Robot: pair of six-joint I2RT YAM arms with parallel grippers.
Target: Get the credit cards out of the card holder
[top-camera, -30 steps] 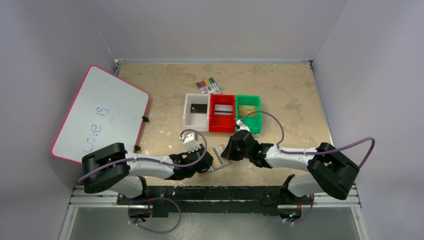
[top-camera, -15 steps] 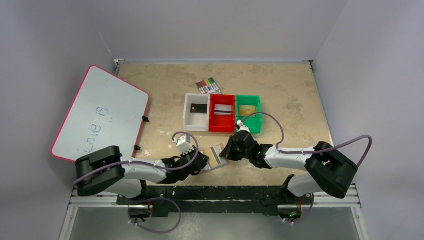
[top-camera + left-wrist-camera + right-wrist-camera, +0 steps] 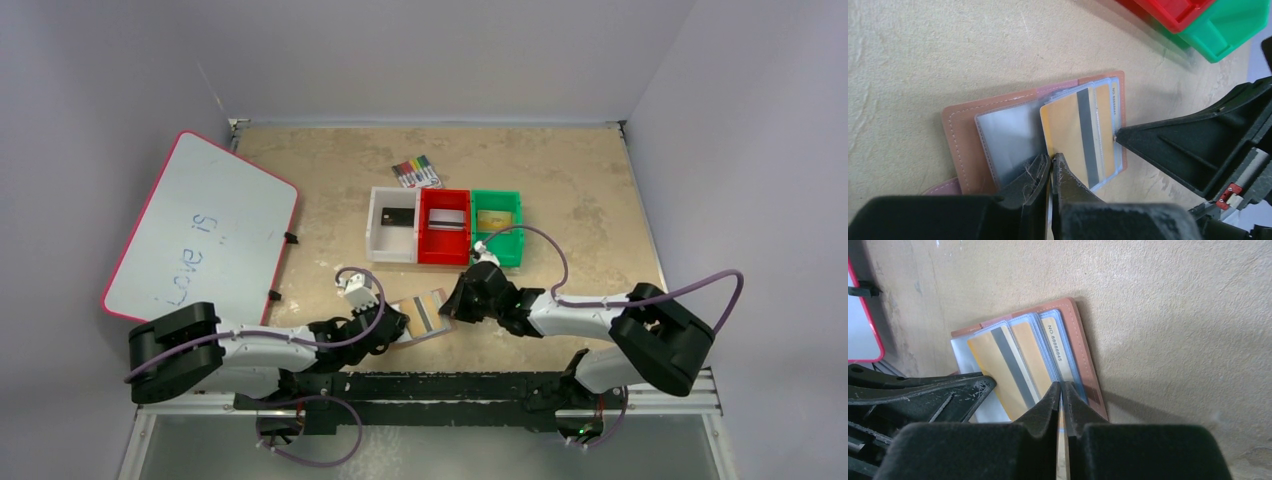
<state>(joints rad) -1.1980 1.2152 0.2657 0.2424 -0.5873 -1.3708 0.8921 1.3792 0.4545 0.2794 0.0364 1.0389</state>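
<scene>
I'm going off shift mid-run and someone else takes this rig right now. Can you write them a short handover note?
Left pincer: shut on the near edge of the gold striped card, which sticks partway out of the card holder.
Right pincer: shut on the holder's clear pocket edge. The holder lies open on the arms' side of the bins.
Done: a black card is in the white bin, a silver card in the red bin, and a gold card in the green bin.
Left to do: pull the striped card free. At least one more, a numbered card, sits in a pocket.
</scene>
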